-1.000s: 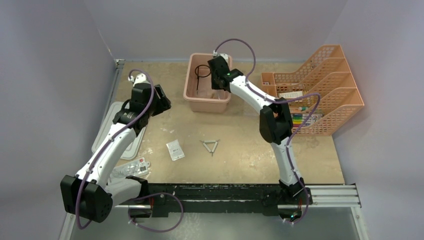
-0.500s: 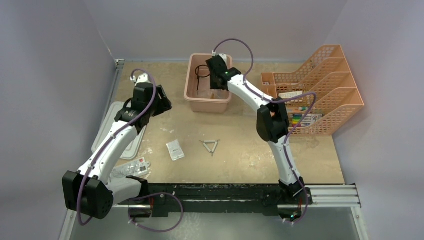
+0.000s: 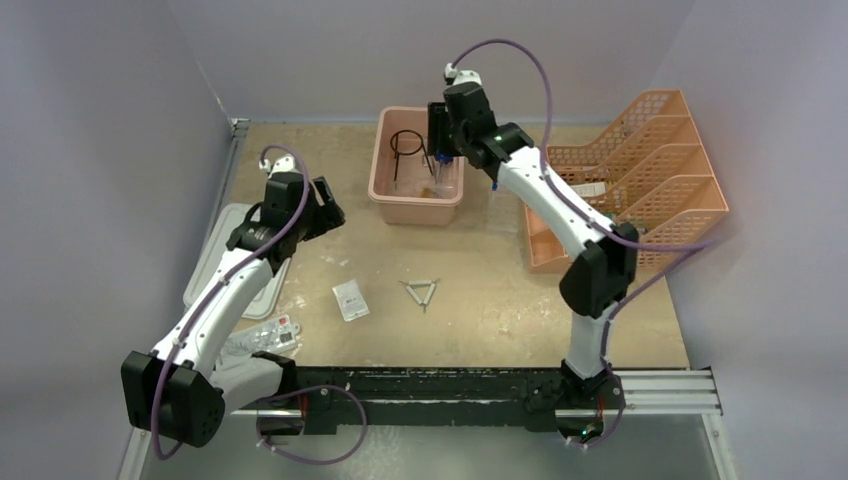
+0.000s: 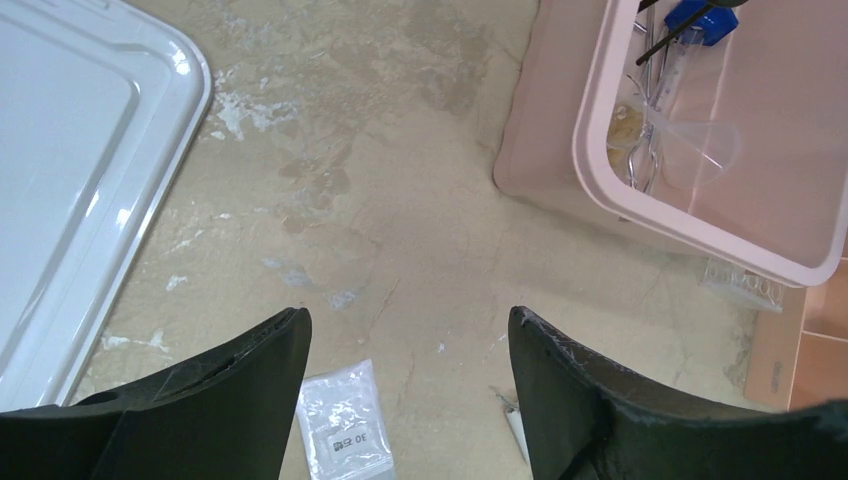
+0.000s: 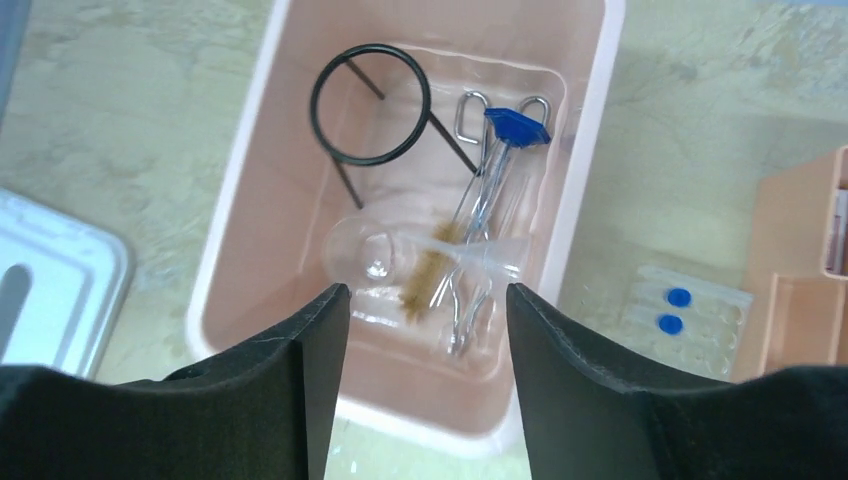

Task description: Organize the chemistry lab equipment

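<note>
My right gripper (image 3: 440,140) (image 5: 425,300) hangs open and empty above the pink tub (image 3: 415,207) (image 5: 250,240). In the tub lie a black wire ring with three legs (image 5: 370,103) (image 3: 405,143), metal tongs (image 5: 465,300), a blue-tipped rod (image 5: 517,125), a brown brush and clear glassware (image 5: 375,250). A wire triangle (image 3: 421,292) and a small white packet (image 3: 350,299) (image 4: 345,430) lie on the table's middle. My left gripper (image 3: 325,205) (image 4: 408,325) is open and empty above bare table, left of the tub (image 4: 540,170).
A white lid (image 3: 215,260) (image 4: 70,180) lies at the left edge. More clear packets (image 3: 265,337) sit by the left arm's base. Orange mesh racks (image 3: 640,170) stand at the right. A clear strip with blue dots (image 5: 680,305) lies right of the tub.
My right gripper has opened and risen above the tub, its elbow swinging to the right. The left gripper has opened a little wider and barely moved.
</note>
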You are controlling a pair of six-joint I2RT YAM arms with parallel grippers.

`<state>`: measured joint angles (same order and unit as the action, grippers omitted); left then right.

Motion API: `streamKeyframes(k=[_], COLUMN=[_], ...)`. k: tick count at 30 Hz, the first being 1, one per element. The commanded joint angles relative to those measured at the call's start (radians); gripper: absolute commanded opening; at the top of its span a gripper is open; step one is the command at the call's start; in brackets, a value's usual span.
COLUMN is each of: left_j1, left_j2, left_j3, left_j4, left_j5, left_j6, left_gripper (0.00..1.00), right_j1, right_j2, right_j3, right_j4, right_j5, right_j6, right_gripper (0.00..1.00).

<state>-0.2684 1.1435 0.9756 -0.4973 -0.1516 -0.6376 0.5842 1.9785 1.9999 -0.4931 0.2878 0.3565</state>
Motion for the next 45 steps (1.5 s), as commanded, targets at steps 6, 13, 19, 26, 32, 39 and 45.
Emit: streamKeyframes(k=[6,13,19,26,32,39,45], left_j1=[0.006,0.006,0.006,0.006,0.006,0.006,0.006], left_j2=[-0.088,-0.093,-0.116,-0.104,-0.095,-0.087,-0.077], left_j3=[-0.077,-0.116,-0.148,-0.150,-0.138,-0.134,-0.128], left_j4=[-0.042,-0.085,-0.082,-0.064,-0.068,-0.068,-0.067], left_j5=[-0.066,-0.052,-0.069,-0.022,-0.022,-0.021,-0.025], left_j6=[-0.100,-0.133,-0.143,-0.105,-0.098,-0.096,-0.093], left_gripper=[0.75,0.75,0.75,0.73,0.73,0.73,0.73], right_j1=[0.155,0.355,0.453,0.456,0.455,0.441,0.419], right_j2=[-0.324,-0.405,-0.300,-0.211,-0.125,-0.084,-0.050], right_j3=[-0.328,-0.521,-0.608,-0.714,-0.711,-0.700,-0.701], right_j4=[-0.001,-0.062,-0.143,-0.048,-0.056,-0.027,-0.054], right_j5=[0.030,0.097,0.138,0.104,0.135,0.169,0.190], right_j6=[-0.048,0.076,0.287,0.433,0.461,0.446,0.458], right_gripper=[0.66,0.66,0.54,0.40,0.50,0.42,0.37])
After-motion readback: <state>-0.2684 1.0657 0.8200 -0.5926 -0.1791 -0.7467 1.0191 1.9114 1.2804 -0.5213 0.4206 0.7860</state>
